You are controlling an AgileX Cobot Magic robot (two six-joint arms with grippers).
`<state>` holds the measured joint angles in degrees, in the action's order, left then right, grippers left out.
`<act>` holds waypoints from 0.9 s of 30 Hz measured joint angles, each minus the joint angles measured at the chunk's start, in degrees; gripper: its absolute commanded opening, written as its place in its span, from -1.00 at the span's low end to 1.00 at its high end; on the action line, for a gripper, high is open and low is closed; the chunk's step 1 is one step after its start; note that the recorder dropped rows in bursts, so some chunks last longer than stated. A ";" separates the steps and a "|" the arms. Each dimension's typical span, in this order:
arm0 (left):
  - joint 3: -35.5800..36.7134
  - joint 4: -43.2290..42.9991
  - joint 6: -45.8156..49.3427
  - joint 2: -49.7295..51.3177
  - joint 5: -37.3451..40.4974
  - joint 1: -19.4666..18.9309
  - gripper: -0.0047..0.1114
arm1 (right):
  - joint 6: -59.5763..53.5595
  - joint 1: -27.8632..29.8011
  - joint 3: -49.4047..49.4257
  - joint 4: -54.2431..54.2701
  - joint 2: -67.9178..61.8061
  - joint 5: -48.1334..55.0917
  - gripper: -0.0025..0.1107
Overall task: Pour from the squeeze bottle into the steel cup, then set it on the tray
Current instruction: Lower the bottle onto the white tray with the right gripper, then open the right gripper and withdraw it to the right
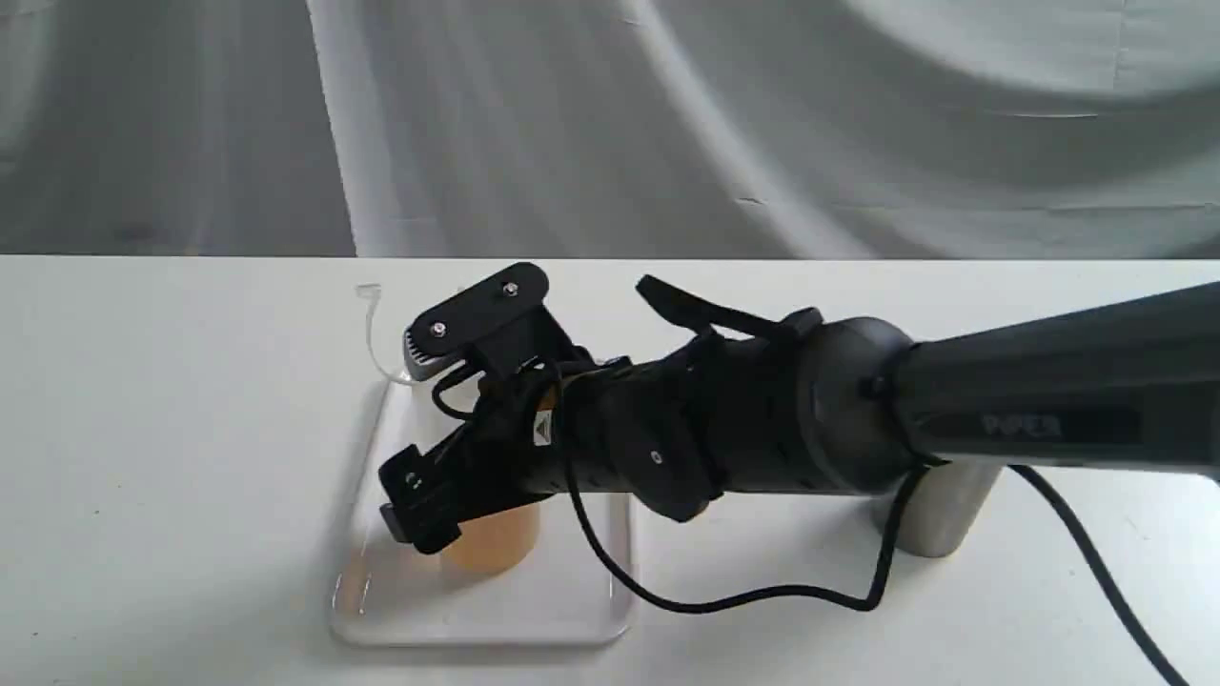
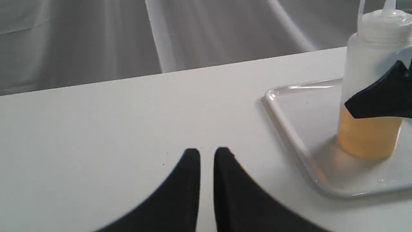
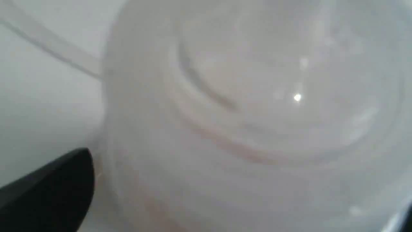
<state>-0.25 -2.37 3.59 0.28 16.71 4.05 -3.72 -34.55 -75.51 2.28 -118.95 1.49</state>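
Observation:
The squeeze bottle (image 1: 491,541) stands upright on the white tray (image 1: 477,629), amber liquid in its lower part, its thin cap strap (image 1: 372,329) sticking up behind. My right gripper (image 1: 448,514) reaches in from the right and is shut on the bottle's body. In the right wrist view the bottle (image 3: 241,112) fills the frame between the gripper's fingers (image 3: 58,190). The left wrist view shows the bottle (image 2: 370,74), the tray (image 2: 283,119) and one right finger (image 2: 379,100) on the bottle. My left gripper (image 2: 207,154) is shut, hovering over bare table beside the tray. The steel cup (image 1: 939,514) stands to the right, mostly hidden behind the right arm.
A black cable (image 1: 762,595) from the right arm sags across the tray's right edge and onto the white table (image 1: 143,476). A grey cloth backdrop (image 1: 610,124) hangs behind the table's far edge.

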 measured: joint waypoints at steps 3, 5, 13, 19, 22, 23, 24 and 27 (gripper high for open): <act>0.00 0.00 0.00 0.00 0.00 0.00 -0.78 | 0.00 -0.23 0.00 0.00 2.22 1.71 0.73; 0.00 0.00 0.00 0.00 0.00 0.00 -0.78 | 0.00 -0.23 0.00 0.00 4.09 3.29 0.73; 0.00 0.00 0.00 0.00 0.00 0.00 -0.78 | 0.00 -1.12 7.05 0.00 15.12 5.55 0.73; 0.00 0.00 0.00 0.00 0.00 0.00 -0.78 | 0.00 -2.13 18.83 0.00 26.00 5.55 0.73; 0.00 0.00 0.00 0.00 0.00 0.00 -0.78 | 0.00 -3.47 25.05 0.10 34.51 5.35 0.73; 0.00 0.00 0.00 0.00 0.00 0.00 -0.78 | 0.00 -3.85 26.61 0.10 36.30 5.24 0.72; 0.00 0.00 0.00 0.00 0.00 0.00 -0.78 | 0.00 -4.66 28.83 0.10 39.90 4.96 0.70; 0.00 0.00 0.00 0.00 0.00 0.00 -0.78 | 0.14 -6.98 33.42 0.21 48.22 4.68 0.51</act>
<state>-0.25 -2.37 3.59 0.28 16.71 4.05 -3.58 -41.53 -42.09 2.48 -70.73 6.17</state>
